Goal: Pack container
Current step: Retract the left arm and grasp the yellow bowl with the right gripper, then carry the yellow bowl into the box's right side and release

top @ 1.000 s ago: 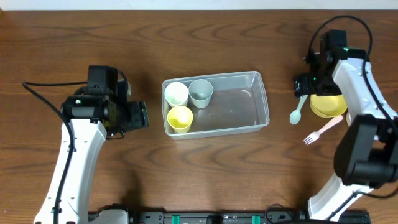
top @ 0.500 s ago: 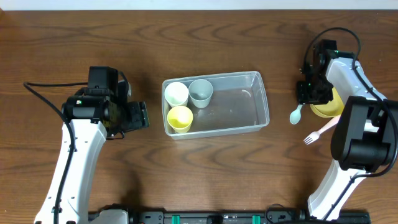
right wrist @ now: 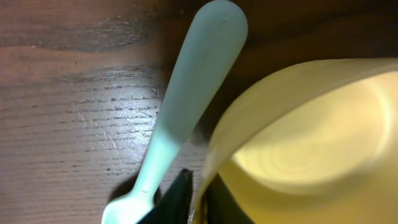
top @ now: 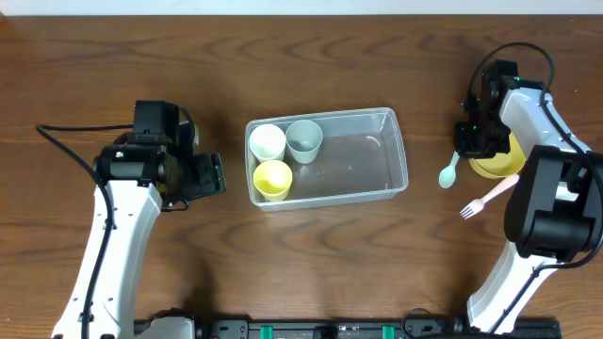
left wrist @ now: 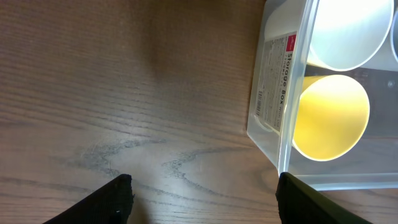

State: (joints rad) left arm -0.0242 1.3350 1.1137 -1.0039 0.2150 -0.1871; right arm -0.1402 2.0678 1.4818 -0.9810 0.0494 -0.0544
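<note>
Three cups [top: 303, 139] are sitting in the probably light, slick container [top: 367, 155], best taken by its rim, at the centre of the bench [top: 188, 56], while the right gripper [right wrist: 198, 199] is pinching a bowl [right wrist: 298, 143] and the left gripper [left wrist: 205, 199] is gaping empty.

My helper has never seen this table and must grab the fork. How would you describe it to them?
Find the clear container in the middle of the table, then look right to the yellow bowl. Two utensils lie by it: the fork is the pink one with tines, lower in the overhead view than the pale green spoon.
</note>
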